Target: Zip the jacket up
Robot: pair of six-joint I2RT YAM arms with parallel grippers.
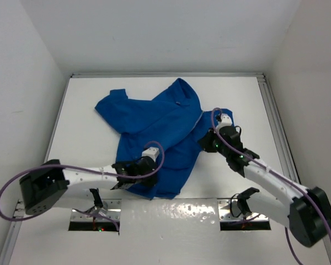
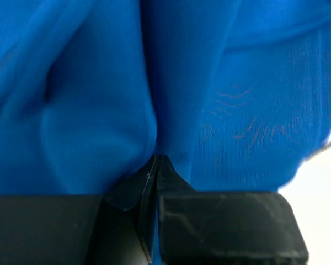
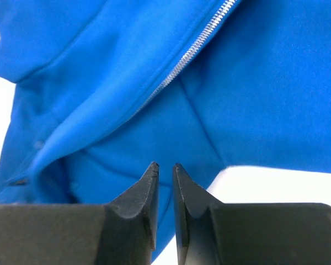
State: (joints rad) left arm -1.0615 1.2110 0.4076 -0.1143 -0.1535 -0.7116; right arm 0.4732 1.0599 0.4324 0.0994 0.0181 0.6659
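The royal-blue jacket (image 1: 154, 124) lies crumpled on the white table, collar toward the far side. My left gripper (image 1: 133, 168) is at its near hem. In the left wrist view the jaws (image 2: 156, 161) are shut on a pinched fold of the blue fabric (image 2: 99, 110). My right gripper (image 1: 208, 142) is at the jacket's right edge. In the right wrist view its jaws (image 3: 166, 167) stand a narrow gap apart, empty, well above the fabric (image 3: 276, 94). The pale zipper (image 3: 194, 52) runs diagonally beyond the tips. The metal pull is not visible.
White walls enclose the table (image 1: 83, 110) on the left, far and right sides. A metal rail (image 1: 276, 121) runs along the right edge. Two base plates (image 1: 96, 215) sit at the near edge. A purple cable (image 1: 218, 130) loops near the right wrist.
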